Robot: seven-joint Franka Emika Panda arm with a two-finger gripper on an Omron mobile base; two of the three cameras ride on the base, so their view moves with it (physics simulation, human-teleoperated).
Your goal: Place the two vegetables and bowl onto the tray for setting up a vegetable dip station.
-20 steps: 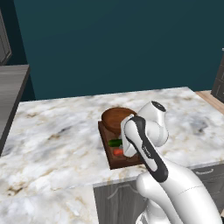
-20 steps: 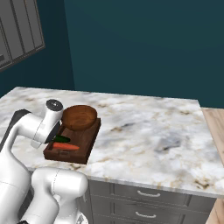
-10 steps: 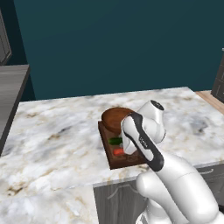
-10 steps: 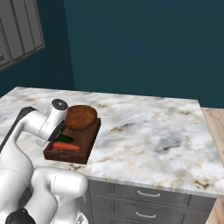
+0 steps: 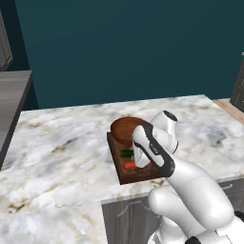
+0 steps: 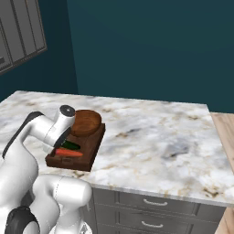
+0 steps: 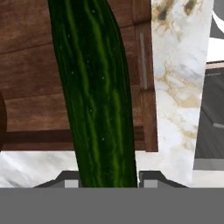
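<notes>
We see the cucumber (image 7: 94, 94) running lengthwise between our gripper's (image 7: 109, 177) fingertips, which sit against its sides, gripping it above the tray (image 7: 26, 83).

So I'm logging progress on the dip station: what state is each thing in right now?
cucumber: held above the tray, between the gripper's finger tips
carrot: lying on the tray
bowl: upright on the tray's far end
tray: flat on the marble counter, near its front edge
gripper: low over the tray, finger tips either side of the cucumber
</notes>
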